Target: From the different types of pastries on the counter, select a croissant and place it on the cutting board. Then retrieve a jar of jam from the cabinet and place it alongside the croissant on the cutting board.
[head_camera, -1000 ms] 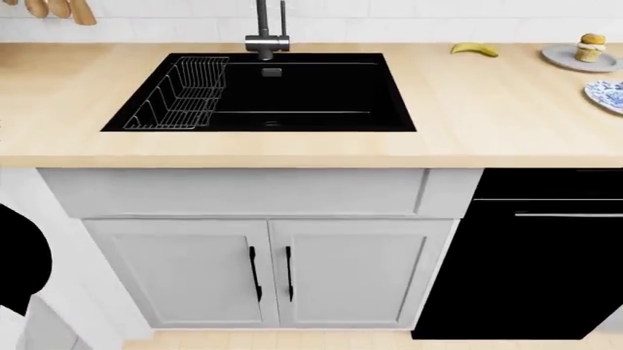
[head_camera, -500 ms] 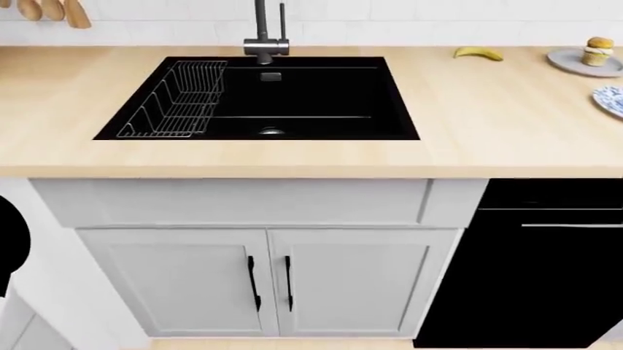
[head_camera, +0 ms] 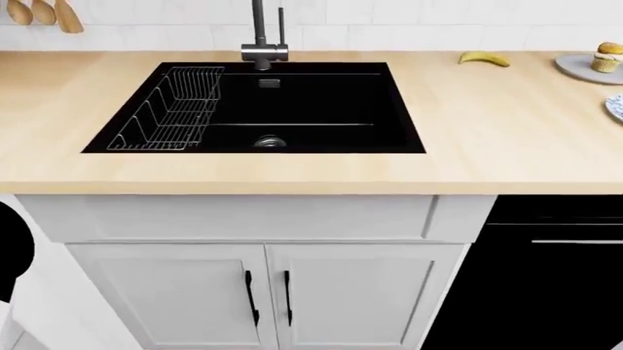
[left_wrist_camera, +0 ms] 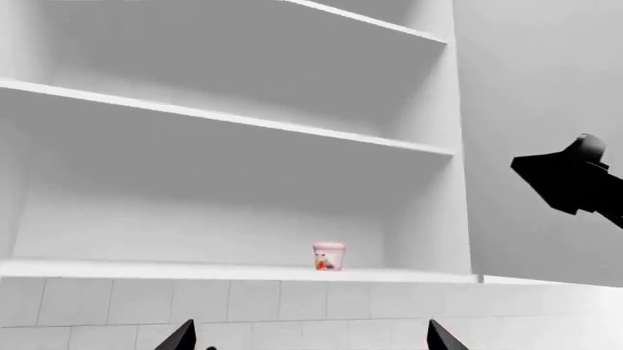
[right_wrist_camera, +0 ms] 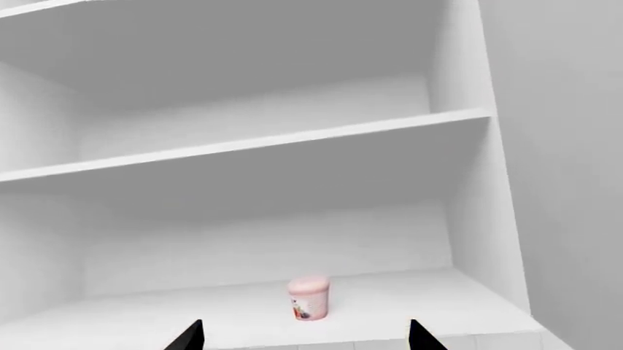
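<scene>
The jar of jam, small and pinkish-red with white on it, stands alone on the lowest shelf of an open white cabinet. My left gripper is open below and short of it, with nothing between its fingertips. The right wrist view shows the same jar beyond my open, empty right gripper. In the head view the pale wood counter carries a yellow cupcake on a grey plate at the far right. The croissant and the cutting board are out of view. Neither gripper shows in the head view.
A black sink with a wire rack and a tap is set into the counter. A banana lies at the back right. A patterned plate's edge shows at the right. Part of a black arm crosses the left wrist view.
The head view has shifted: the counter and sink sit lower and larger in it, and the cupcake's plate has slid toward the right edge.
</scene>
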You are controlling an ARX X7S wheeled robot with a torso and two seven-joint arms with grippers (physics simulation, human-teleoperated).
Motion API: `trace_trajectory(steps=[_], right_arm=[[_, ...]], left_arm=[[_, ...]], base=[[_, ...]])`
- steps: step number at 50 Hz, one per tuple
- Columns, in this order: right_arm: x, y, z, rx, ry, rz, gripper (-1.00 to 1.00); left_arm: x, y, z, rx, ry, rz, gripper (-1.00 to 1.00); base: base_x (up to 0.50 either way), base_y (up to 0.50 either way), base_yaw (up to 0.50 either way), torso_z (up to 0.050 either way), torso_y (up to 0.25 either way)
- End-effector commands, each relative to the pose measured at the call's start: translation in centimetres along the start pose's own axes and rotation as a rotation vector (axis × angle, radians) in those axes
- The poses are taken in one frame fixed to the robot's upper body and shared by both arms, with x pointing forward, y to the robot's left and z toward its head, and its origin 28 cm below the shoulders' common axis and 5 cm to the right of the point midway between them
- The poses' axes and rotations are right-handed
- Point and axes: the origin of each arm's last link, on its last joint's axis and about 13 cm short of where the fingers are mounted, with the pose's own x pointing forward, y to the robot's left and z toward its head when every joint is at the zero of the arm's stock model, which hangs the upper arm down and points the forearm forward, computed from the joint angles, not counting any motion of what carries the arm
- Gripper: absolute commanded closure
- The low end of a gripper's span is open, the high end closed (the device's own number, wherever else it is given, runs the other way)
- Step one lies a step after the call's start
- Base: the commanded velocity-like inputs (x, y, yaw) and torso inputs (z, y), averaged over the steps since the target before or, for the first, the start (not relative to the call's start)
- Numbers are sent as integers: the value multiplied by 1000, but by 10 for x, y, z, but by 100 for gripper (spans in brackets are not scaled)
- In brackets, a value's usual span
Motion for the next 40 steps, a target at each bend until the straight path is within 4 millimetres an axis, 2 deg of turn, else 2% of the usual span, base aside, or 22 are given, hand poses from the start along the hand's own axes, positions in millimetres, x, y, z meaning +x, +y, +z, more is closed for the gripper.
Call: trace_trajectory(steps=[1,40], right_arm=[[0,0,0,0,0,0,-100],[0,0,0,0,0,0,-100]], left_arm=[[-1,1,0,-10,15,9,-100],[1,4,-6,4,19,13,-100]], base=[[156,0,0,50,0],[177,44,0,50,0]])
